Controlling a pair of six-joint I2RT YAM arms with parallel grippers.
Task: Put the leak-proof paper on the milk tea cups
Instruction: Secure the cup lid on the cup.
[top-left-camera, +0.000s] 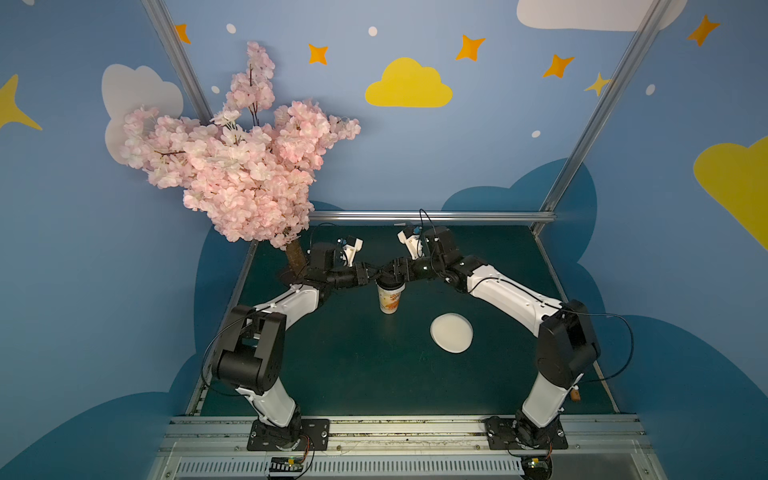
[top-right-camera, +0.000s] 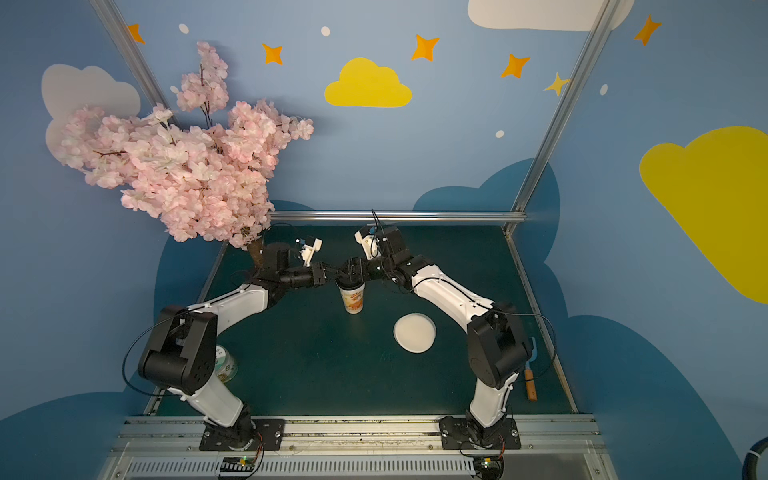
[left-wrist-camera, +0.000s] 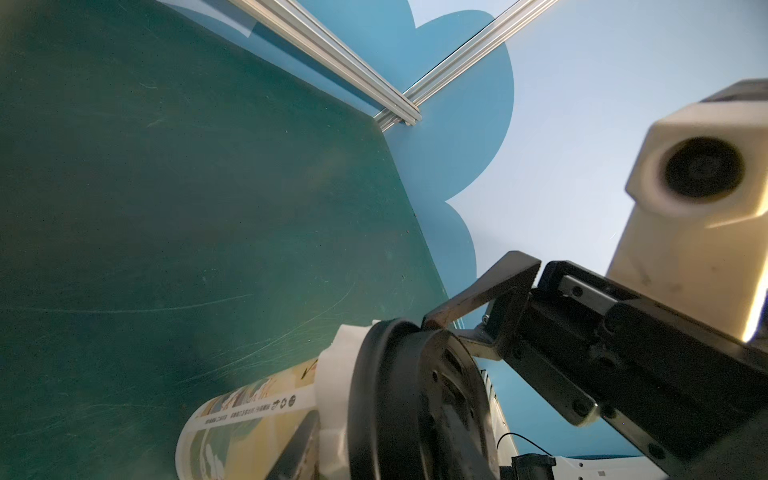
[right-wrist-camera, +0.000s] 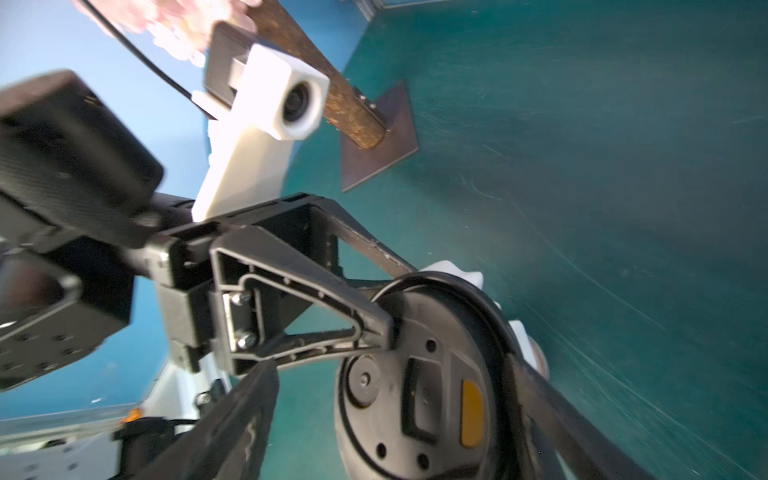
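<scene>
The milk tea cup (top-left-camera: 390, 302) (top-right-camera: 354, 302) (left-wrist-camera: 249, 415) stands upright mid-table with a round black lid (top-left-camera: 390, 283) (left-wrist-camera: 415, 395) (right-wrist-camera: 424, 374) on its mouth. The leak-proof paper (left-wrist-camera: 336, 374) (right-wrist-camera: 453, 270) sticks out as a white skirt under the lid's rim. My left gripper (top-left-camera: 374, 276) (top-right-camera: 334, 275) (right-wrist-camera: 390, 299) comes in from the left, one finger on the lid's top and the other under its rim beside the cup wall. From the right, my right gripper (top-left-camera: 395, 272) (top-right-camera: 348, 270) (right-wrist-camera: 388, 361) stands wide open, its fingers straddling the lid.
A thicker white round pile of sheets (top-left-camera: 451, 332) (top-right-camera: 415, 332) lies right of the cup. The pink blossom tree (top-left-camera: 232, 174) stands at the back left on a metal foot (right-wrist-camera: 395, 137). A wooden-handled tool (top-right-camera: 530, 382) lies by the right edge. An aluminium rail (top-left-camera: 432, 216) bounds the back.
</scene>
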